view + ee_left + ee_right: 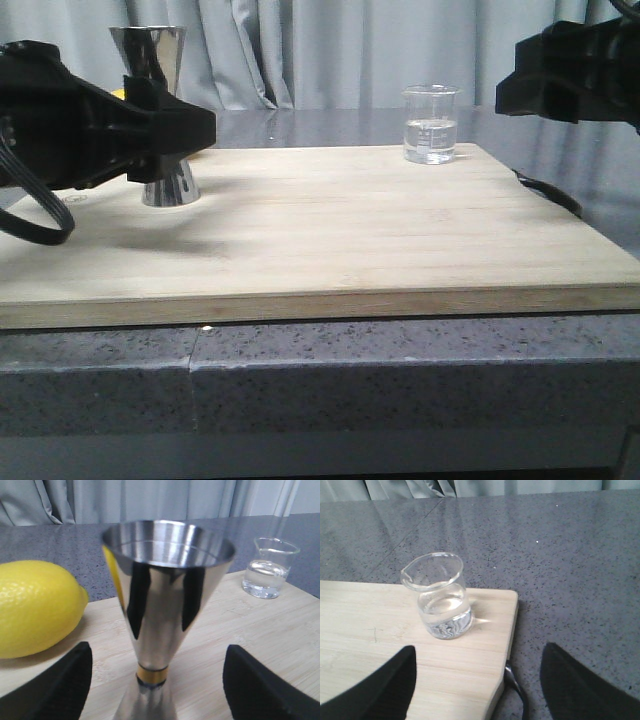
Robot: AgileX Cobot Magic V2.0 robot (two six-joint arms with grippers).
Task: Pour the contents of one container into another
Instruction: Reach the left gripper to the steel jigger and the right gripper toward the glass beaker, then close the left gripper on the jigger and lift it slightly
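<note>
On the wooden board [330,230], the shiny steel jigger [160,110] stands upright near the far left corner. The left tool [157,680] is partly open, with one black finger [55,685] on each side of the jigger's thin gold waist. The fingers are not touching it. A yellow lemon [35,607] lies just beside the jigger on the board.

Far across the board from the jigger, the small glass beaker [431,124] stands upright near the far right corner. It has some clear water in it. The right tool [477,680] is open too and holds nothing. It hangs near the beaker, apart from it. The board lies on a grey speckled table [300,380].
</note>
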